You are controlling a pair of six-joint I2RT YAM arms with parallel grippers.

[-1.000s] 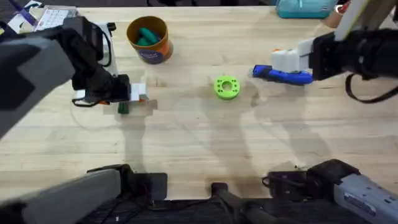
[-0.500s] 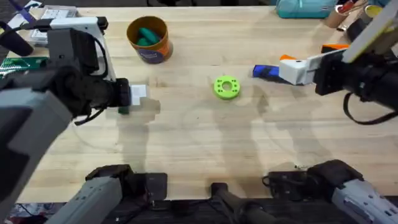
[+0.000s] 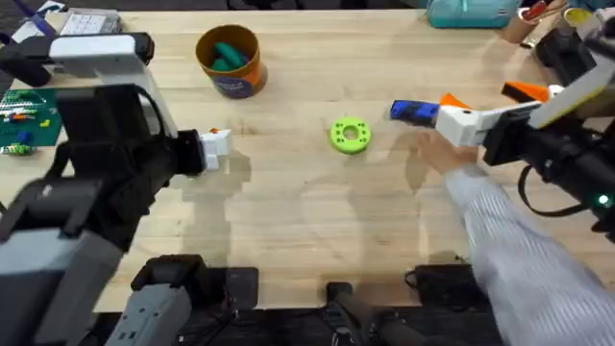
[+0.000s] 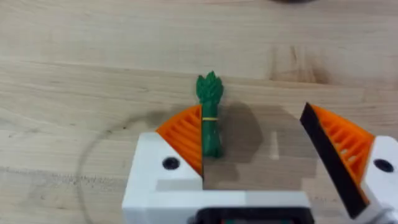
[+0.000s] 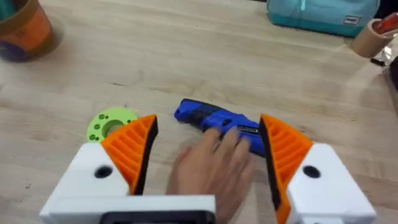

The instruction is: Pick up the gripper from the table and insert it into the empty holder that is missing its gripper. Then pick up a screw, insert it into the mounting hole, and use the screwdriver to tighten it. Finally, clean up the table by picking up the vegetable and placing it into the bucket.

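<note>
The vegetable (image 4: 209,118), a small dark-green asparagus-like piece, lies on the table below my left gripper's fingers, touching neither orange pad (image 4: 183,134). My left gripper (image 4: 252,118) (image 3: 213,144) is open and holds nothing. The blue-handled screwdriver (image 3: 413,111) (image 5: 217,121) lies on the table under my open right gripper (image 5: 208,121) (image 3: 488,96). A person's hand (image 5: 211,165) reaches in between the right fingers and touches the screwdriver. The orange bucket (image 3: 231,82) (image 5: 25,28) stands at the far left with green pieces inside. The loose gripper, holder and screw are out of view.
A lime-green disc (image 3: 350,135) (image 5: 111,123) lies mid-table. The person's grey sleeve (image 3: 519,259) crosses the right front. A teal box (image 3: 471,12) (image 5: 323,15) and a tape roll (image 5: 376,34) sit at the far right. Green boards (image 3: 19,120) lie at the left edge.
A person's arm has come in from the lower right and reached the screwdriver. My right gripper stayed over the screwdriver. My left arm rose nearer the camera, its gripper staying over the vegetable.
</note>
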